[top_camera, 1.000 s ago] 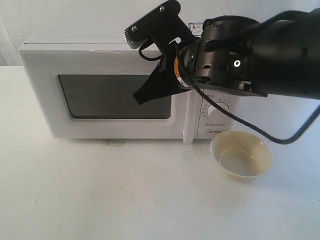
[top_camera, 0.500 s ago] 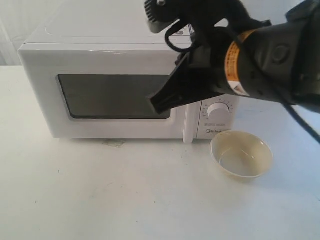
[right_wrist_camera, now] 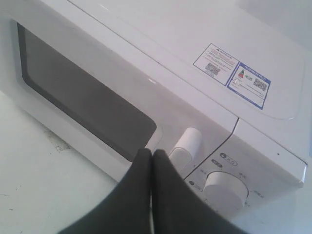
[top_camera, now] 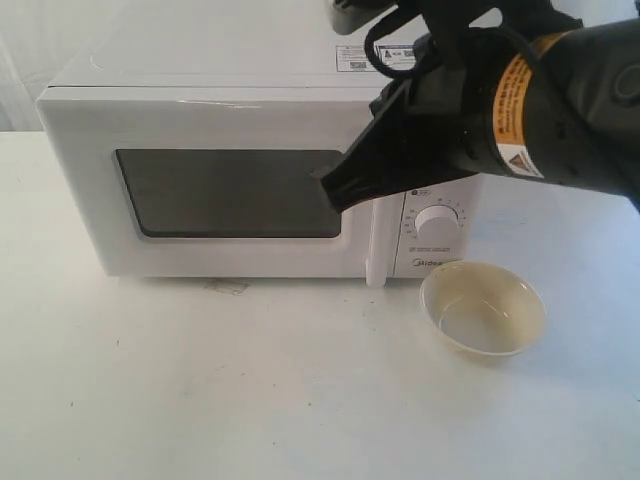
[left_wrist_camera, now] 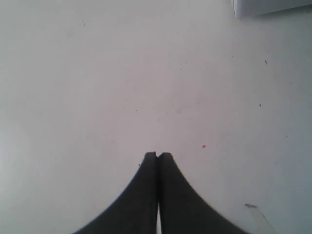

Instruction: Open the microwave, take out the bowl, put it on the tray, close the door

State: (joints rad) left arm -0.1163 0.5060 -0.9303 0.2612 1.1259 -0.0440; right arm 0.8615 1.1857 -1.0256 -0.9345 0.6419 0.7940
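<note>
- Exterior view: the bowl (top_camera: 483, 307) stands upright on the white table (top_camera: 250, 400), just in front of the microwave (top_camera: 230, 110) below its control panel. Only its own smooth cream inside shows.
- The door (top_camera: 100, 200) sits shut and flush. Its dark window (top_camera: 230, 195) hides whatever lies inside the oven.
- "Midea" (top_camera: 430, 265) is printed in blue under the round white dial (top_camera: 437, 221). The fine marks around the dial are too small to read.
- In the right wrist view, two stickers lie on the microwave's top. The blue-bordered sticker (right_wrist_camera: 216, 60) carries a QR code and a red-and-green triangle, and the second sticker has a QR code. Their text is too small to read.
- The right gripper (top_camera: 325, 188) has its jaws pressed together on nothing. It hangs before the window's right edge, near the handle (top_camera: 376, 240); whether it touches the door cannot be told.
- The left gripper (left_wrist_camera: 157, 156) is likewise closed and holds nothing, above bare table.
</note>
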